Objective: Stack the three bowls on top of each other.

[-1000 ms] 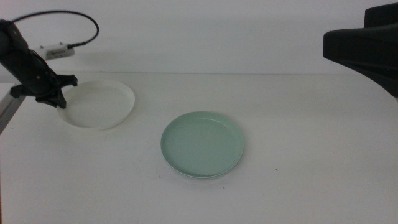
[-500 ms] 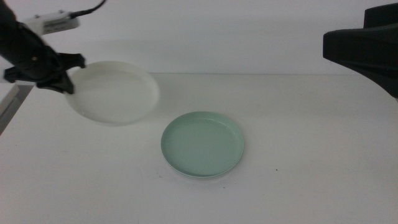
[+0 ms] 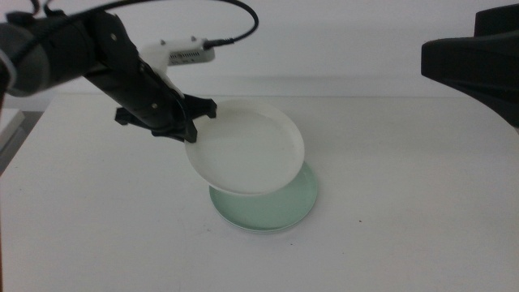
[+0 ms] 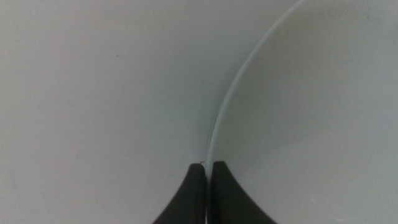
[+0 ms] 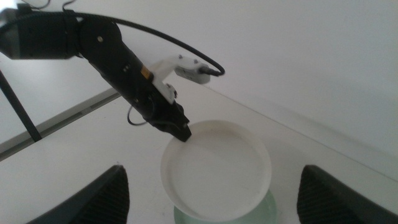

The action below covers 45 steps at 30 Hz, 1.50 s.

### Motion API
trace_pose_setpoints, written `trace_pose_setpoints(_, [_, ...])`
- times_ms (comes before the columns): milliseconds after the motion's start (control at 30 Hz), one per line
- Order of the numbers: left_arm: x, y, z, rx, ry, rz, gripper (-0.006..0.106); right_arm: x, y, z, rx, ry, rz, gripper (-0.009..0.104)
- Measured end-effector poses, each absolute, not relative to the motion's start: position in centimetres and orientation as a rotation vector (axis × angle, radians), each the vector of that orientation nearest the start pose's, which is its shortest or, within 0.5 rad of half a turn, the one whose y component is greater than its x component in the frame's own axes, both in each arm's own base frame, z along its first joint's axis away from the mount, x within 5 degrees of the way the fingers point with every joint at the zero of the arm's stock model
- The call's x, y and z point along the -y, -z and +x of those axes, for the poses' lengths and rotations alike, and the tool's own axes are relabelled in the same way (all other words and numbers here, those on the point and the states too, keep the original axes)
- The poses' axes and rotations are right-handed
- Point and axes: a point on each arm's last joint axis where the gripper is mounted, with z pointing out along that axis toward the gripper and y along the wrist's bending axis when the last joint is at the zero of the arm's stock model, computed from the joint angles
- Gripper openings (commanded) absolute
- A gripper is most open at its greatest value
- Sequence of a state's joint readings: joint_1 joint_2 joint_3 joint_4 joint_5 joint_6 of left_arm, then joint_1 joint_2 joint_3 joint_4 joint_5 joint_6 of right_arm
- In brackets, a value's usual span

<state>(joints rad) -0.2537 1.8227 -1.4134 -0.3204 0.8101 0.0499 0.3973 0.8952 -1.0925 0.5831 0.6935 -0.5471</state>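
Left gripper (image 3: 197,122) clamped on the near-left rim of the white bowl (image 3: 247,150), jaws pinched together on the thin edge. Bowl held in the air, tilted, overlapping the mint green bowl (image 3: 280,207) resting on the tabletop (image 3: 405,203). No grey bowl in view; possibly under the green one, cannot tell.

Best done by centring the white bowl over the green one first, then levelling it, then lowering until rims meet all round. Release only once seated; a tilted drop risks sliding off. Right gripper (image 5: 211,193) waiting high at the right side, jaws wide apart.
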Motion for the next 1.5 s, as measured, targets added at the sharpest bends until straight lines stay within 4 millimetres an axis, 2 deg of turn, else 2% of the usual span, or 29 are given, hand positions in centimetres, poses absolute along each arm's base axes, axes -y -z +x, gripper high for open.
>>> trace_pose_setpoints(233, [12.9, -21.3, 37.6, -2.739, 0.509, 0.134, -0.002, -9.5, -43.2, 14.3, -1.782, -0.557, -0.687, 0.093])
trace_pose_setpoints(667, [14.0, -18.0, 38.3, -2.774, 0.536, 0.155, 0.001, -9.5, -43.2, 14.3, -1.781, -0.557, -0.685, 0.093])
trace_pose_setpoints(800, [14.2, -17.6, 38.3, -2.772, 0.551, 0.194, 0.014, -9.5, -43.2, 14.3, -1.781, -0.557, -0.685, 0.093])
trace_pose_setpoints(867, [14.2, -17.7, 38.3, -2.764, 0.558, 0.211, 0.027, -9.5, -43.2, 14.3, -1.781, -0.557, -0.685, 0.093])
trace_pose_setpoints(933, [14.3, -17.9, 38.2, -2.764, 0.565, 0.227, 0.045, -9.5, -43.2, 14.3, -1.781, -0.557, -0.685, 0.093])
trace_pose_setpoints(967, [14.3, -18.1, 38.1, -2.765, 0.568, 0.234, 0.054, -9.5, -43.2, 14.3, -1.781, -0.557, -0.685, 0.093])
trace_pose_setpoints(1067, [14.0, -19.8, 37.6, -2.747, 0.58, 0.257, 0.089, -9.5, -43.2, 14.3, -1.781, -0.557, -0.685, 0.093])
trace_pose_setpoints(1100, [13.8, -20.6, 37.3, -2.737, 0.586, 0.26, 0.094, -9.5, -43.2, 14.3, -1.781, -0.557, -0.685, 0.093])
trace_pose_setpoints(1167, [13.4, -22.4, 36.8, -2.711, 0.58, 0.279, 0.094, -9.5, -43.2, 14.3, -1.781, -0.557, -0.685, 0.093])
trace_pose_setpoints(1300, [12.5, -27.6, 34.4, -2.612, 0.554, 0.329, 0.094, -9.5, -43.2, 14.3, -1.781, -0.557, -0.685, 0.093])
trace_pose_setpoints(1433, [10.7, -32.9, 29.4, -2.446, 0.505, 0.325, 0.094, -9.5, -43.2, 14.3, -1.782, -0.559, -0.683, 0.093])
trace_pose_setpoints(1500, [9.6, -34.7, 26.5, -2.364, 0.466, 0.327, 0.094, -9.5, -43.2, 14.3, -1.782, -0.559, -0.683, 0.093])
